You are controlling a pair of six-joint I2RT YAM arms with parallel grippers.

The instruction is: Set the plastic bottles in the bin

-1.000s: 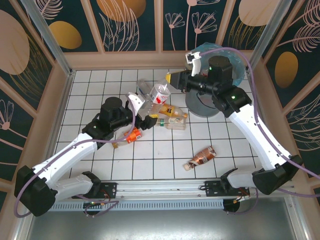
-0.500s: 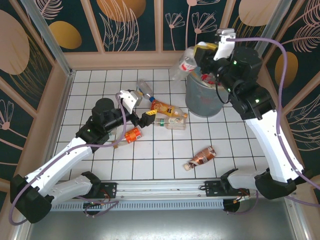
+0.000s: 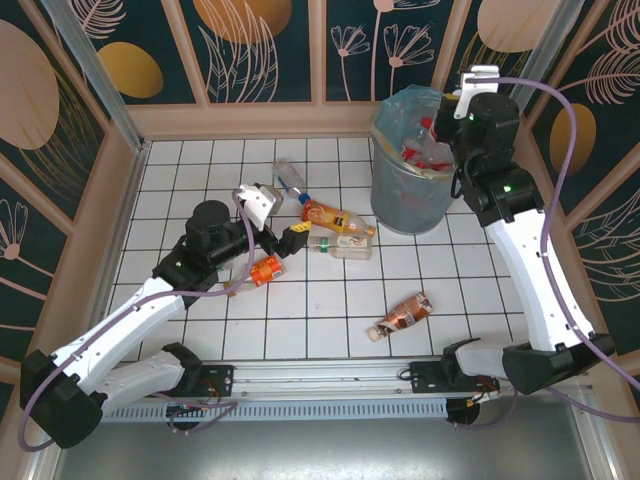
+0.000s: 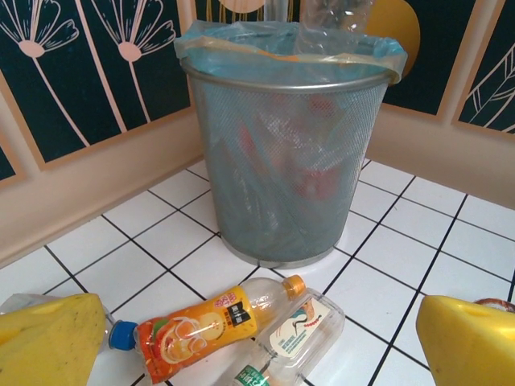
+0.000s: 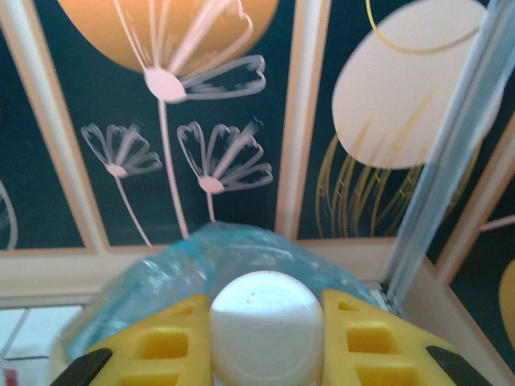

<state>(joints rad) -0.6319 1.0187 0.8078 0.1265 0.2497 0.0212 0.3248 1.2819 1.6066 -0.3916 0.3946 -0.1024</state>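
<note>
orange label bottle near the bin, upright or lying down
Lying down: the orange label bottle rests on its side, cap toward the bin.

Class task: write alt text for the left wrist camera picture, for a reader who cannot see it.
A grey wire-mesh bin lined with a blue bag stands on white tiles before floral wall panels. In front of it lie an orange-labelled bottle and a clear white-labelled bottle, side by side. Two yellow fingers, spread wide, frame the bottom corners.
</note>
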